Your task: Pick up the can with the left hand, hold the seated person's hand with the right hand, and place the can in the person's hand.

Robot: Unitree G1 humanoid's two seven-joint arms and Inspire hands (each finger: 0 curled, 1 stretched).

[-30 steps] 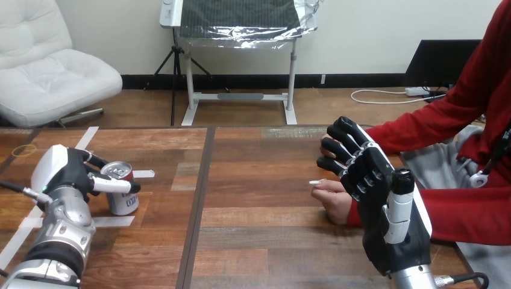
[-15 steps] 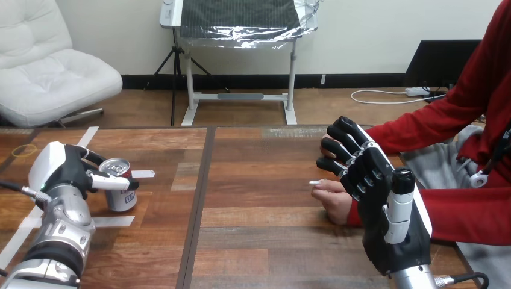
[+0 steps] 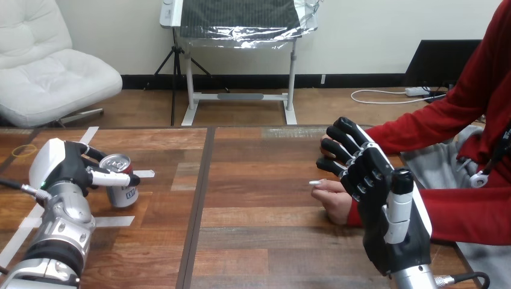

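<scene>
Silver can [image 3: 122,194] upright, far left of table [image 3: 253,198]; person's hand [image 3: 332,201] resting at right.

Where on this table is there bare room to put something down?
The widest bare stretch is the middle of the table, between the can in the left hand and the person's hand. The near edge there is bare too. It is crowded at the right, where the right hand stands beside the person's hand, and around the can.

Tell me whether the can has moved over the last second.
Yes. The can, in the left hand's fingers, has shifted up the view, away from the white tape strip below it.
</scene>
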